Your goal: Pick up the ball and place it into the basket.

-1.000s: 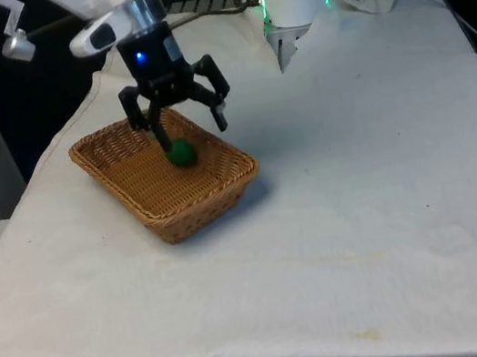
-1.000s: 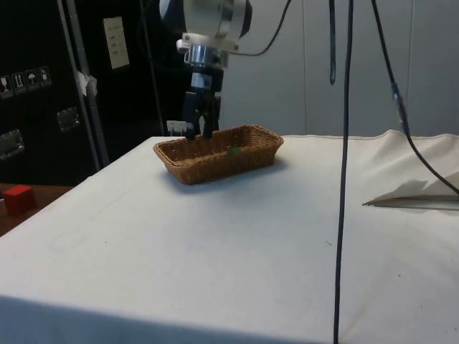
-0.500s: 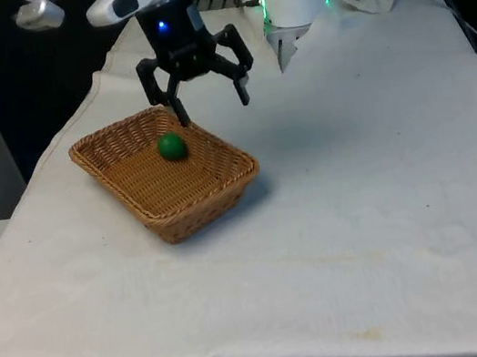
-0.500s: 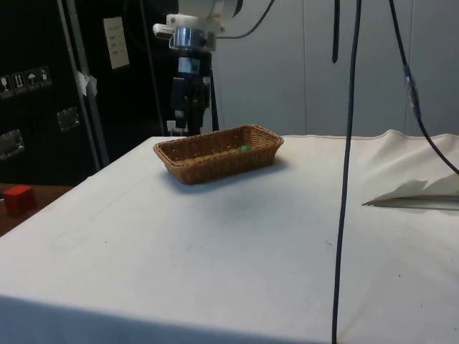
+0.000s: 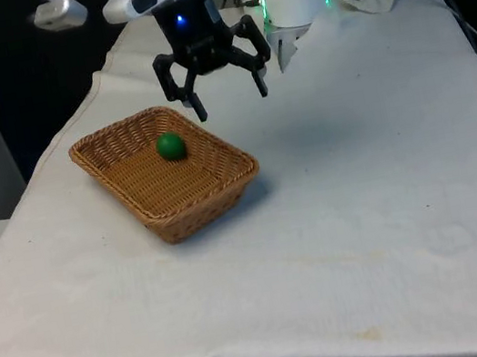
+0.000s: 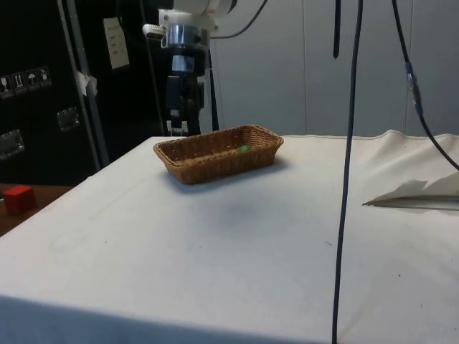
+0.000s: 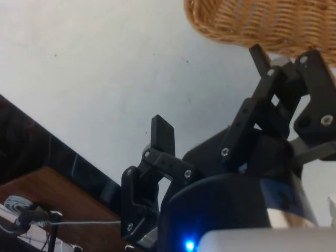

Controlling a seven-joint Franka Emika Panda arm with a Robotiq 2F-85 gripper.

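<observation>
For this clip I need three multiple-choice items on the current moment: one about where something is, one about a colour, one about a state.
1. Where is the ball?
A. On the cloth beside the basket
B. Inside the basket
C. Between the gripper's fingers

2. What colour is the ball?
A. Red
B. Yellow
C. Green

3. How does the gripper stand?
A. Open, holding nothing, above the table beyond the basket's far rim
B. Shut on the ball
C. Shut, resting on the basket's floor

Answers:
1. B, the front view shows the ball lying on the woven floor of the basket, near its far end.
2. C, it is green in the front view and shows as a green spot over the rim in the side view.
3. A, the front view shows the fingers spread wide with nothing between them, raised clear of the basket.
</observation>
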